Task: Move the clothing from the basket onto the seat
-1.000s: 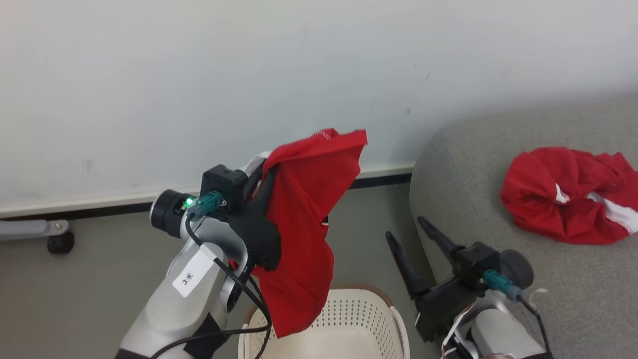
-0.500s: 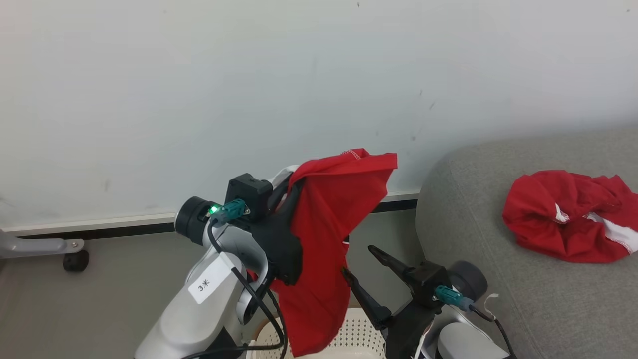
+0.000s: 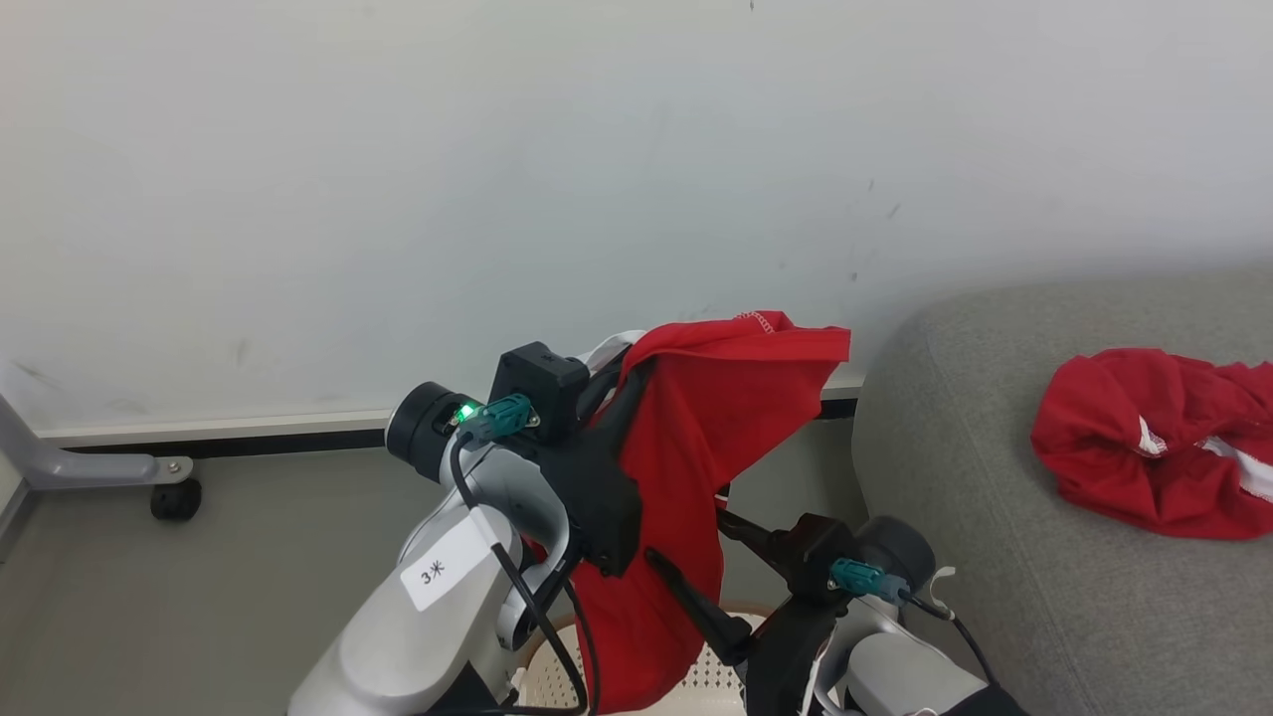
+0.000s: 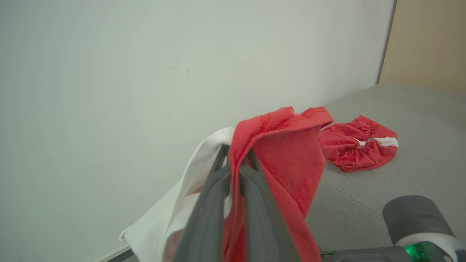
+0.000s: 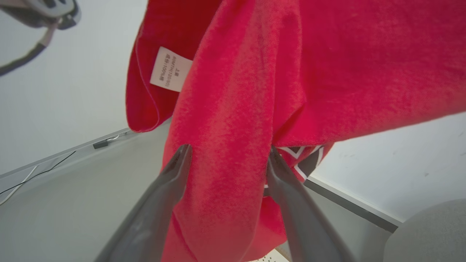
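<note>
Grey seat (image 3: 975,467) at 3 o'clock, one red garment (image 3: 1144,447) lying on it; basket (image 3: 711,681) at 6. Carry step: clothing (image 3: 726,428) hangs centre, left gripper (image 4: 236,154) pinched shut on it, right gripper (image 5: 229,149) spread wide astride a fold. Next, I judge: swing toward 3, release

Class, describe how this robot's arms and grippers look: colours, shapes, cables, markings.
Both arms are smooth silver-grey shells; the left arm carries a white sticker. Each wrist has a teal plug and black cable; a green light glows on the left. The left gripper and right gripper have long, tapering dark fingers.
</note>
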Available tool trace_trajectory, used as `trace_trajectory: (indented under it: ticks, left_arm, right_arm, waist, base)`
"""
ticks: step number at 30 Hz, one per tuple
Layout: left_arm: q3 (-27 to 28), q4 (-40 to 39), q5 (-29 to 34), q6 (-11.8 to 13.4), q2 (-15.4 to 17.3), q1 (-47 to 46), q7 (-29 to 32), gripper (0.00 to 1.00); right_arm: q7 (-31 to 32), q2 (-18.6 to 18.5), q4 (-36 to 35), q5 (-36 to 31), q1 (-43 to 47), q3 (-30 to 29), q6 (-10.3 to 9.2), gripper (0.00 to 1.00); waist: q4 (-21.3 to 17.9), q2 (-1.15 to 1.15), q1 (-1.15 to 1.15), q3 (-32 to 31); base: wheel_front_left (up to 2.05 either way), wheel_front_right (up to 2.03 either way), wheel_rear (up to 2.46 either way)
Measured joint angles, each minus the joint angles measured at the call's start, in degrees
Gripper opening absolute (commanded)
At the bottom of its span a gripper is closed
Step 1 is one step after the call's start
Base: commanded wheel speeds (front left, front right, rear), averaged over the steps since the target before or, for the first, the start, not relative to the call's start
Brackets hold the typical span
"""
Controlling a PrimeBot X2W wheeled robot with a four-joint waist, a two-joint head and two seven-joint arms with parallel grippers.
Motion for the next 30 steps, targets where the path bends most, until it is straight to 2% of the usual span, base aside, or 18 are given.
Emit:
trace_trajectory:
  ticks: [4, 5, 6, 7, 8, 9, 17, 18, 19, 20, 26, 30]
  left_arm:
    - [-0.58, -1.51, -0.47, 0.46, 0.01, 0.14, 0.9, 0.0]
    - [-0.76, -1.9, -0.73, 0.51, 0.0, 0.25, 1.27, 0.0]
    - [-0.93, -2.24, -1.15, 0.52, 0.0, 0.39, 1.45, 0.0]
    - [-1.03, -2.48, -1.48, 0.65, 0.0, 0.52, 1.6, 0.0]
    - [-1.12, -2.76, -1.58, 0.96, 0.01, 0.61, 1.97, 0.0]
    - [-1.18, -2.98, -1.63, 0.96, 0.01, 0.64, 2.04, 0.0]
    - [-0.91, -4.67, -2.46, 2.13, 0.01, 1.05, 3.38, 0.0]
    - [-0.6, -4.77, -2.63, 2.49, 0.01, 1.27, 3.38, 0.09]
    - [0.12, -4.88, -2.79, 3.01, 0.02, 1.89, 3.38, 0.4]
    - [0.38, -4.88, -2.94, 3.12, 0.05, 2.14, 3.38, 1.0]
    - [1.79, -4.8, -3.43, 4.03, 0.97, 3.74, 3.1, 1.0]
    - [2.27, -4.76, -3.55, 4.05, 1.99, 5.76, 2.77, 1.0]
  right_arm:
    - [0.0, 0.26, 2.18, 2.55, -1.92, 1.72, 0.01, 1.0]
    - [0.0, 0.29, 2.7, 3.22, -2.36, 2.07, 0.01, 0.63]
    - [0.0, 0.31, 3.23, 3.6, -2.86, 2.58, 0.01, 0.43]
    - [0.0, 0.33, 3.46, 3.94, -3.24, 3.04, 0.01, 0.28]
    - [0.0, 0.4, 3.72, 4.31, -3.58, 3.52, 0.01, 0.19]
    - [0.0, 0.48, 3.91, 4.68, -3.91, 3.99, 0.01, 0.0]
    - [0.0, 0.64, 4.71, 8.04, -5.59, 6.5, 0.01, 0.0]
    - [0.0, 0.65, 4.71, 8.31, -5.8, 6.8, 0.01, 0.0]
    - [0.0, 0.65, 4.7, 9.17, -6.47, 6.88, 0.01, 0.0]
    - [0.0, 0.6, 4.66, 9.79, -6.76, 6.87, 0.01, 0.0]
    - [0.0, -0.73, 3.72, 11.89, -7.73, 6.02, 0.01, 0.0]
    - [0.01, -2.94, 3.36, 13.48, -7.94, 4.81, 0.01, 0.0]
  waist:
    - [0.36, 0.0, 0.0, 0.2]
    - [0.45, 0.0, 0.0, 0.26]
    - [0.55, 0.0, 0.0, 0.32]
    - [0.63, 0.0, 0.0, 0.38]
    - [0.71, 0.0, 0.0, 0.45]
    - [0.78, 0.0, 0.0, 0.51]
    - [0.84, 0.0, 0.0, 0.89]
    - [0.69, 0.0, 0.0, 0.9]
    - [0.3, 0.0, 0.0, 0.94]
    - [0.08, 0.0, 0.0, 0.95]
    - [-1.54, 0.0, 0.0, 0.98]
    - [-2.86, 0.0, 0.0, 0.86]
  base:
    - [0.0, 0.0, 0.0]
    - [0.0, 0.0, 0.0]
    - [0.0, 0.0, 0.0]
    - [0.0, 0.0, 0.0]
    - [0.0, 0.0, 0.0]
    - [0.0, 0.0, 0.0]
    - [0.0, 0.0, 0.0]
    - [0.0, 0.0, 0.0]
    - [0.0, 0.0, 0.0]
    - [0.0, 0.0, 0.0]
    - [0.0, 0.0, 0.0]
    - [0.0, 0.0, 0.0]
